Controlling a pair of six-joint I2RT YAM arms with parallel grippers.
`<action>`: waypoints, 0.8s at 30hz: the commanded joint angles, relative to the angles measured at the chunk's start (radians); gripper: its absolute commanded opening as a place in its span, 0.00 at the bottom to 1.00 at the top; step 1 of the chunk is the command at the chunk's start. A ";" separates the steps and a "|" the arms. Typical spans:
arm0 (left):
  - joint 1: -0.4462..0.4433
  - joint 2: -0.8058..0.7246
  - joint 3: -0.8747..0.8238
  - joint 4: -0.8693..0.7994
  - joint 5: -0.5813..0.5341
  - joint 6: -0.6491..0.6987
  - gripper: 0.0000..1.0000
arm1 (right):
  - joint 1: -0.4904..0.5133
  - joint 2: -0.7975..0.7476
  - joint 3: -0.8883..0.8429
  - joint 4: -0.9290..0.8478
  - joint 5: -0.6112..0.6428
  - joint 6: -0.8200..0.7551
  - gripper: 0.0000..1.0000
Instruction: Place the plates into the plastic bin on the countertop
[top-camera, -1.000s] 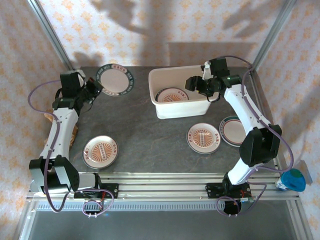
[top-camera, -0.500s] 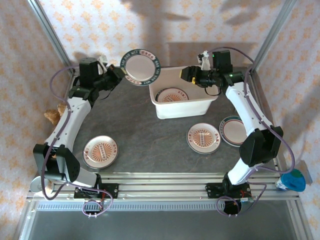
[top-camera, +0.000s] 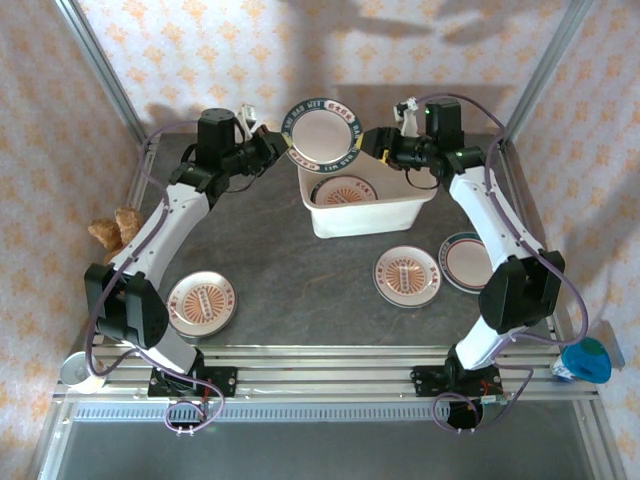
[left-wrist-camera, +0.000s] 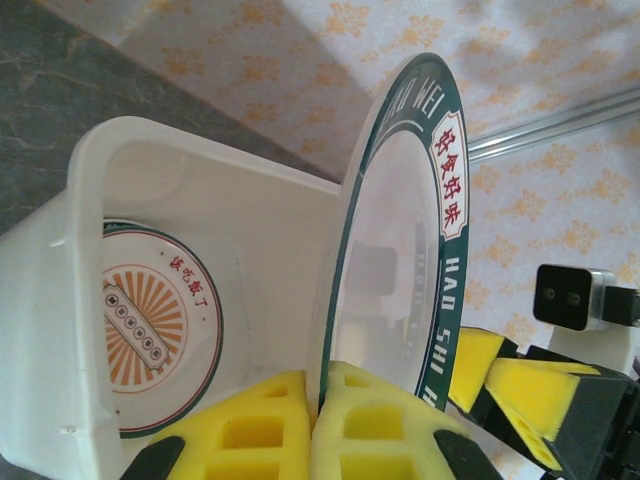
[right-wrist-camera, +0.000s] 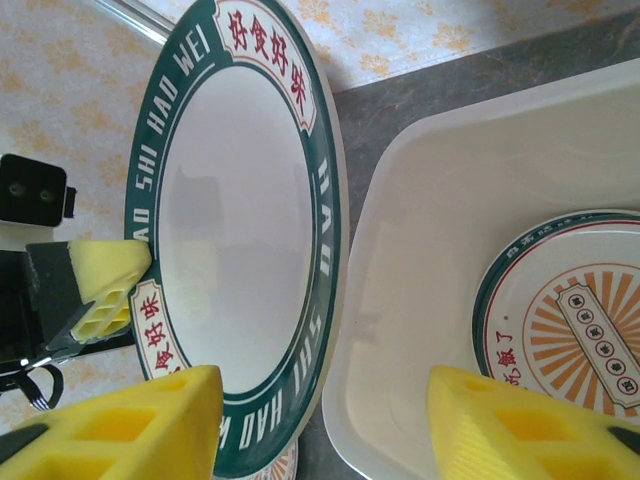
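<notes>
Clamps the left gripper (top-camera: 278, 148) on the rim of a teal-rimmed plate (top-camera: 322, 132), with its yellow pads (left-wrist-camera: 280, 400) pressed together on either face of the dish in the left wrist view. Holds that plate clear of the countertop (top-camera: 270, 240), tipped up nearly on edge, above the far left corner of the plastic bin (top-camera: 365, 226).

Poses the right gripper (top-camera: 371, 143) just beside the plate's right edge, jaws well apart (foam fingers (right-wrist-camera: 180, 400) at either lower corner of the right wrist view, the plate's rim close by the left one; cannot tell whether it touches).

Shows one orange-centred plate (top-camera: 342, 190) lying flat on the floor of the bin, toward its left end.

Shows three more plates flat on the countertop:
- A second orange plate (top-camera: 407, 275) just near of the bin.
- A second teal-rimmed dish (top-camera: 458, 260) touching or slightly overlapping it on the right, partly hidden under the right arm.
- A third orange plate (top-camera: 201, 303) well apart at the near left, close to the left arm's base.

Places the bin itself at the far right of centre, long side running left to right.
</notes>
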 joint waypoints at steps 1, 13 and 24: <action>-0.015 0.001 0.056 0.093 0.033 -0.014 0.00 | 0.002 -0.008 -0.028 0.081 -0.010 0.041 0.53; -0.029 0.002 0.028 0.117 0.049 -0.018 0.00 | 0.002 -0.009 -0.095 0.223 -0.017 0.166 0.36; -0.033 0.009 0.011 0.122 0.051 -0.014 0.00 | 0.004 -0.013 -0.127 0.293 -0.011 0.227 0.16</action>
